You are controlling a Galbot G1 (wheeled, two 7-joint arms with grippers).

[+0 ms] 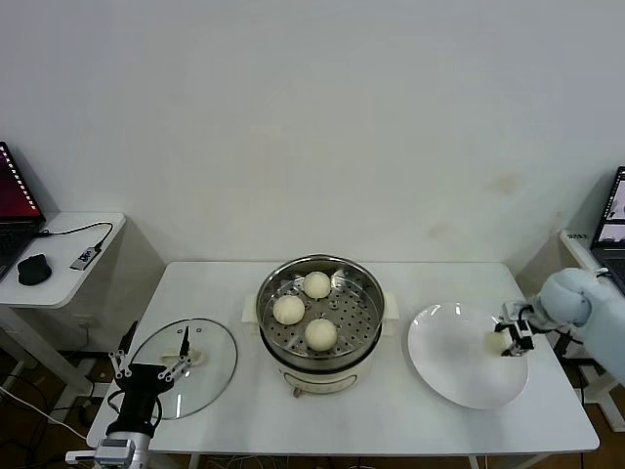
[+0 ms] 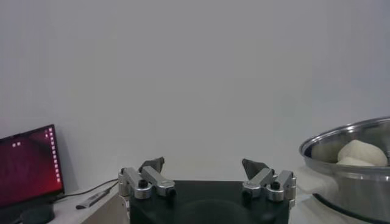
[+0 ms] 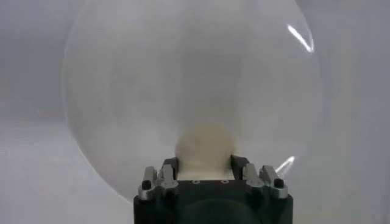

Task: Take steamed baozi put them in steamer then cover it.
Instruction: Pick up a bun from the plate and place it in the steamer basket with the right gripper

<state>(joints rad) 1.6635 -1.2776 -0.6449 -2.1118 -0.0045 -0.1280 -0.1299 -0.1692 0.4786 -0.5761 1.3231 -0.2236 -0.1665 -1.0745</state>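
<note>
Three steamed baozi (image 1: 315, 284) (image 1: 288, 309) (image 1: 320, 333) lie on the perforated tray of the shiny steamer (image 1: 322, 366) at the table's middle. A fourth baozi (image 3: 205, 149) rests on the white plate (image 1: 459, 362) to the right, at its far right rim. My right gripper (image 1: 510, 337) is shut on it, one finger pressed against each side. The glass cover (image 1: 210, 376) lies flat on the table left of the steamer. At the cover's front left edge my left gripper (image 1: 151, 363) stands open and empty, and its wrist view shows the steamer (image 2: 359, 182) with a bun (image 2: 361, 152) inside.
A side table (image 1: 68, 274) at the far left holds a laptop (image 2: 27, 164), a mouse (image 1: 33, 269) and a cable adapter (image 1: 86, 257). Another laptop (image 1: 610, 220) stands at the far right. The white wall lies close behind the table.
</note>
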